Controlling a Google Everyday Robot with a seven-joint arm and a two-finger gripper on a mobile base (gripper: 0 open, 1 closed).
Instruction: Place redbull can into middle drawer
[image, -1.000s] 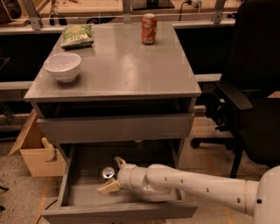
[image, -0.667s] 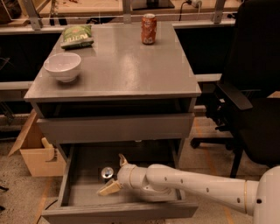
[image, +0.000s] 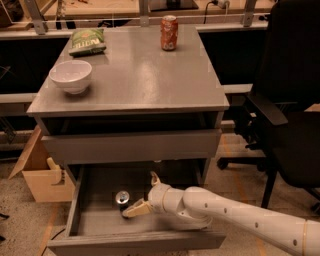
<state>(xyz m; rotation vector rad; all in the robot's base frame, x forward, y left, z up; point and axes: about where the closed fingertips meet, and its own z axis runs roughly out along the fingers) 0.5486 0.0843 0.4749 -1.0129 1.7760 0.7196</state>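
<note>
Table (image: 145, 75) bears bowl (image: 71, 76), bag (image: 87, 41), soda (image: 169, 32); gripper (image: 139, 195) in drawer (image: 135, 241).

Inside the matt grey middle drawer (image: 125, 243), the redbull can (image: 122, 198) shows a shiny silver metal lid just beside the gripper (image: 139, 195). The gripper's pale tan jaws, spread apart, look dull against the smooth, slightly glossy white plastic shell of the arm (image: 235, 215). Above, the grey counter (image: 150, 75) carries a faint sheen. On it sit a glossy white bowl (image: 71, 76), a crinkled green glossy bag (image: 87, 41) and an orange-red metal soda can (image: 169, 32). A brown cardboard box (image: 40, 175) rests on rough speckled floor (image: 20, 220).
</note>
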